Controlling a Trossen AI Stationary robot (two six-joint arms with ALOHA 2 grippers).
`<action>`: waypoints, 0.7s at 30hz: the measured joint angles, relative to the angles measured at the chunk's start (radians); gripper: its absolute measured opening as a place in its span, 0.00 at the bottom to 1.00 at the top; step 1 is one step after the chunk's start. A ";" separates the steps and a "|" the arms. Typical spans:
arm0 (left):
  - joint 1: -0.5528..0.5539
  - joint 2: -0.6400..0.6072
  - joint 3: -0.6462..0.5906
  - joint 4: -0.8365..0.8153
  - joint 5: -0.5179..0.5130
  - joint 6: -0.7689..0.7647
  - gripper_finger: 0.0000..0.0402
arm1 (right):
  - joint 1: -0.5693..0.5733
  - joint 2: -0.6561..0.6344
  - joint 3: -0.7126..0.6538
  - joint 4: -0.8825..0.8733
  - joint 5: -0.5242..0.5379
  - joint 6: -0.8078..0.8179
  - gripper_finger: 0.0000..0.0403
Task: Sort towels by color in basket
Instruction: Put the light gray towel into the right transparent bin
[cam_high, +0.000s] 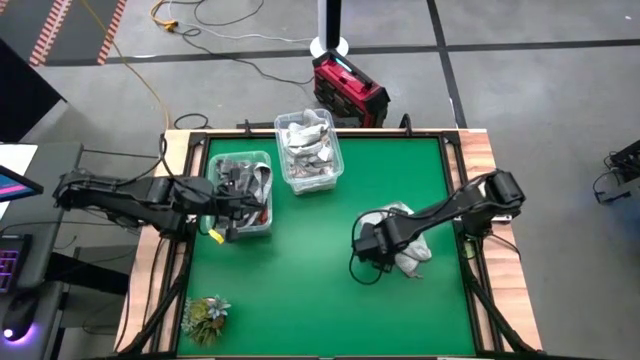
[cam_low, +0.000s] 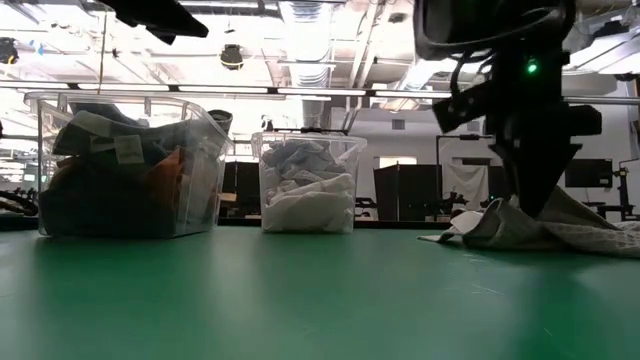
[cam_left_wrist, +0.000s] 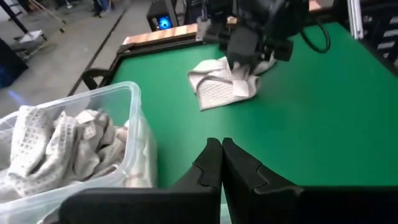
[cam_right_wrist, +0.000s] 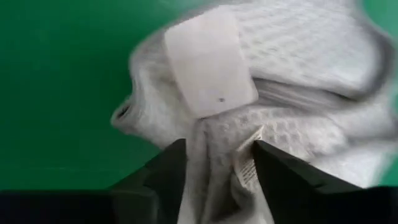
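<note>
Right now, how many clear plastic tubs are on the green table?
2. One clear plastic tub, holding dark and orange cloths, sits near the table's left edge by the left arm. The other clear tub, holding white cloths, sits at the far edge, just right of it.

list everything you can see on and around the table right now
white towel: one, white waffle weave, loose on the green mat, right side
clear bin: one, holds white towels, far middle of the table
second clear bin: one, holds mixed dark, grey and orange towels, left of the first
small plant: one, green, near left corner
red case: one, red and black, on the floor beyond the table
right tool: fingers straddling a fold of the white towel
left tool: shut, by the mixed bin
</note>
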 joint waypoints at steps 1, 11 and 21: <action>-0.005 0.000 0.000 0.013 0.000 -0.009 0.00 | -0.007 0.002 -0.006 0.027 -0.023 -0.017 0.51; -0.085 0.000 0.000 0.457 0.000 0.189 0.00 | -0.106 -0.034 -0.069 0.191 -0.113 -0.169 0.04; -0.090 0.061 0.000 0.855 0.127 0.372 0.00 | -0.239 -0.230 0.105 0.389 -0.119 -0.459 0.04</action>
